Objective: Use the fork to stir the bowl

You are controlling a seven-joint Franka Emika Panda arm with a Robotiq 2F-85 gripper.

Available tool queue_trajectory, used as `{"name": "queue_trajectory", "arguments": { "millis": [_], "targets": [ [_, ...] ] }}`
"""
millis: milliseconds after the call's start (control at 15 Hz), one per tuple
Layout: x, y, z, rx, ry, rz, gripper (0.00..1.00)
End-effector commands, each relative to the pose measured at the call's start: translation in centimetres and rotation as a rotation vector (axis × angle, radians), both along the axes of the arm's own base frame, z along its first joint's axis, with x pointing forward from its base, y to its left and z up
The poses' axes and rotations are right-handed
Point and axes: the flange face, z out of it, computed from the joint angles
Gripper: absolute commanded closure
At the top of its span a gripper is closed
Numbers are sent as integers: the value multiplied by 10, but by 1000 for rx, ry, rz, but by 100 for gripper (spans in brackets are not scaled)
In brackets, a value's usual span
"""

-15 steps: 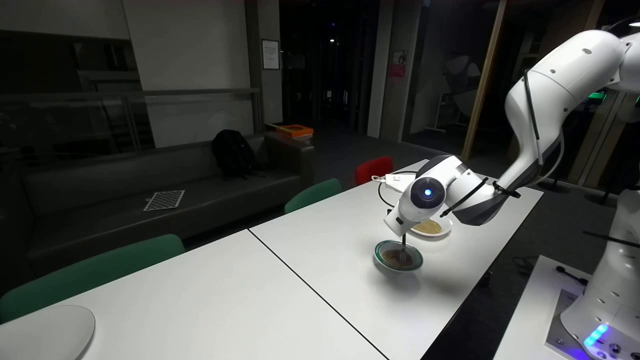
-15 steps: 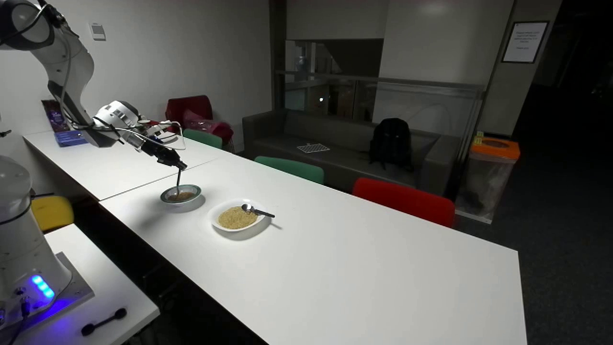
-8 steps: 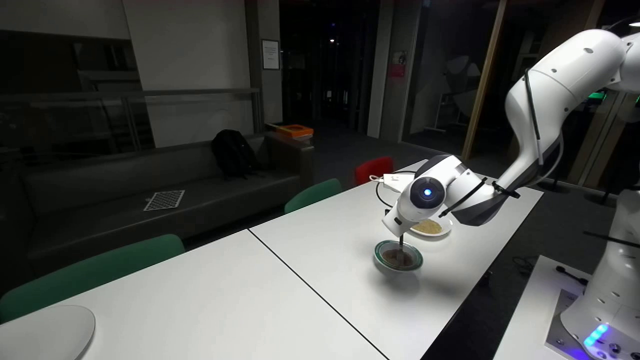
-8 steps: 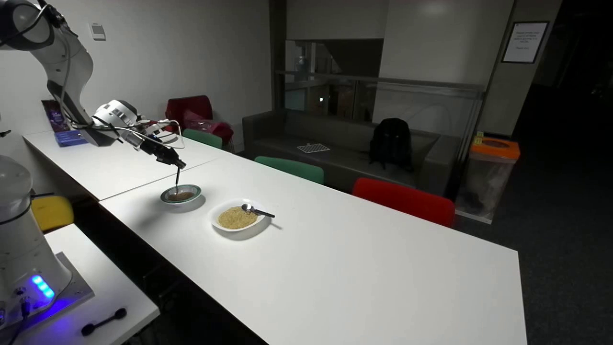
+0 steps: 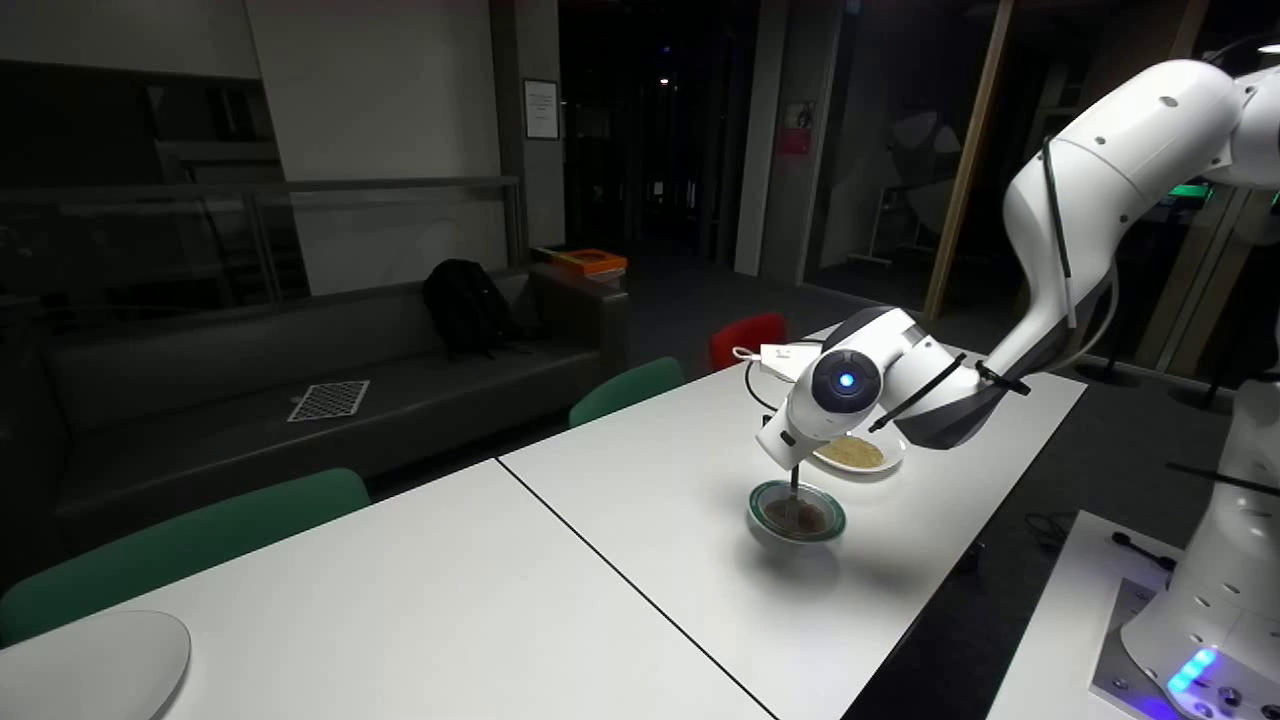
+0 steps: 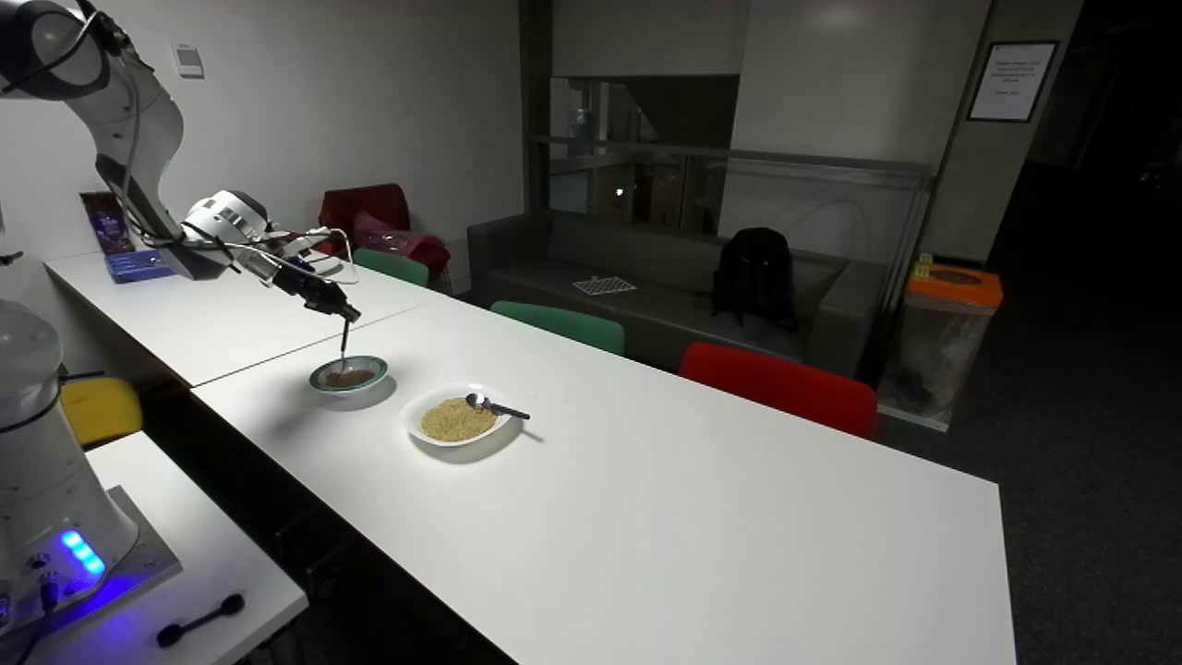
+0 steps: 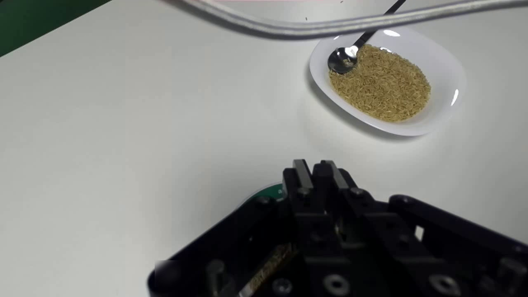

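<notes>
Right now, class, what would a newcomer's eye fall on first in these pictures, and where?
Probably the white arm, stretched over the table, its gripper holding the fork down in the bowl. Next, perhaps, the dish beside the bowl, holding tan grains, a spoon lying across its rim. Then a red chair at the table's far side and the orange-lidded bin by the sofa.

Both exterior views sit high, way back, angled at the tabletop's [image 5: 450,560] far long edge [image 5: 480,469], sharing the bowl [image 6: 346,392]. In an exterior view there's a corner [image 5: 1072,386] upper right; in an exterior view, a short edge [image 6: 1001,573] lower right. Wrist view's super close, aimed down.
</notes>
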Motion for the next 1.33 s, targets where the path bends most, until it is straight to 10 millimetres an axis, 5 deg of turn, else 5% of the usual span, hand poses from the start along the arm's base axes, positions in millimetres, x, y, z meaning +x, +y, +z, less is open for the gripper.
{"name": "queue_trajectory", "arguments": {
  "millis": [0, 1267],
  "targets": [
    [13, 4, 5, 8, -2, -1, 97],
    [40, -11, 5, 17, -14, -50, 97]
  ]
}}
